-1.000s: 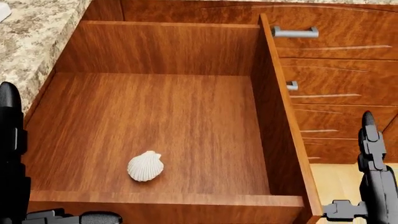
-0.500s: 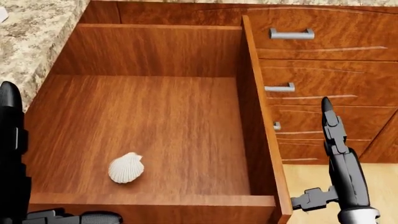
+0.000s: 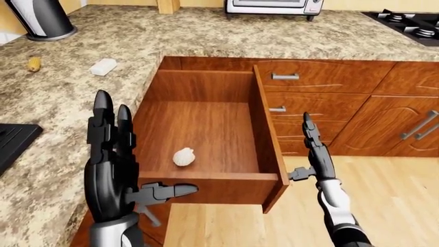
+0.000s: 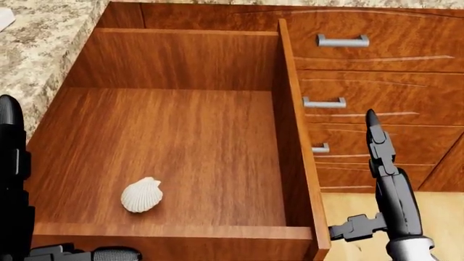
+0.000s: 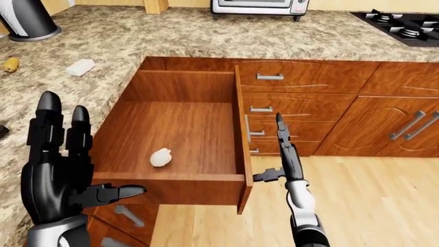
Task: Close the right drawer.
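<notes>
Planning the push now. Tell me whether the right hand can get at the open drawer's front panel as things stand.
Probably yes. The right hand is open, fingers pointing up, at the drawer's front panel, by its near corner; its thumb points at that corner. Nothing stands between them. It is already at the panel's outer face, placed to push it.

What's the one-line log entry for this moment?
drawer: partly pushed in, still largely open | contents: shell | left hand: open, raised near drawer's near side wall | right hand: open, at drawer's front panel | contact: right thumb on front panel

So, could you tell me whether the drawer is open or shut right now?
Open: the drawer is pulled far out of the cabinet, its wooden floor exposed with a shell lying on it.
</notes>
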Tool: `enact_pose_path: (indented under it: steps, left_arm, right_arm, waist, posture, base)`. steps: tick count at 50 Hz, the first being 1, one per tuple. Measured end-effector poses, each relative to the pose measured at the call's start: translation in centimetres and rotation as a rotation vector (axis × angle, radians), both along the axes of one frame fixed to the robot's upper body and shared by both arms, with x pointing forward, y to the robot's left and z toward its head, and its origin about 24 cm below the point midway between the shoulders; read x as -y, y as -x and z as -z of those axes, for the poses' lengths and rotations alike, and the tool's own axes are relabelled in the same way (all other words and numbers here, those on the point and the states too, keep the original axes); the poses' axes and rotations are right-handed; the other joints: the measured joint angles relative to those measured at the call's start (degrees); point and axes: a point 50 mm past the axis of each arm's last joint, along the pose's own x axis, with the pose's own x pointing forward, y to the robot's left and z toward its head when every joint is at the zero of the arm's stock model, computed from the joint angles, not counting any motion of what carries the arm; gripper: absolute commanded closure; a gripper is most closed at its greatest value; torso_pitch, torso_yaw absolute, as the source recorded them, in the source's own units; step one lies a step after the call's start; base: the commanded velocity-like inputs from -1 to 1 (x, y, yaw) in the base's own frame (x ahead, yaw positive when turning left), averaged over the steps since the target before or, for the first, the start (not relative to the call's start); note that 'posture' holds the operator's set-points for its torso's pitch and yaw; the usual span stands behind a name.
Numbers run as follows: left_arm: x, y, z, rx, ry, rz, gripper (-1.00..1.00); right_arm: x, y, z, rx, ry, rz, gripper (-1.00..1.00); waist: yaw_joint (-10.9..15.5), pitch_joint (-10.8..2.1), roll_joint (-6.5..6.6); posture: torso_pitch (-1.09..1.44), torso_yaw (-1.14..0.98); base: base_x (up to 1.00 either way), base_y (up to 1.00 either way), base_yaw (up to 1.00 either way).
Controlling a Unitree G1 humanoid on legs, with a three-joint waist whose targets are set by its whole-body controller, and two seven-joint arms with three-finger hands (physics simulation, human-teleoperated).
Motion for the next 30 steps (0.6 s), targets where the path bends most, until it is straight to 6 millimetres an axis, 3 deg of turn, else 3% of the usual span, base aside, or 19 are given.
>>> enact_pose_path:
  steps: [30]
  left_arm:
    - [0.0,0.0,-0.1,-0.001,0.000,0.003,-1.00]
  right_arm:
    - [-1.7,-0.9,-0.2,-0.017,0.014,-0.075,-1.00]
  waist:
    - [0.0,0.08,0.12]
  posture:
    - [0.00,0.00]
  base:
    - [0.00,0.00,0.00]
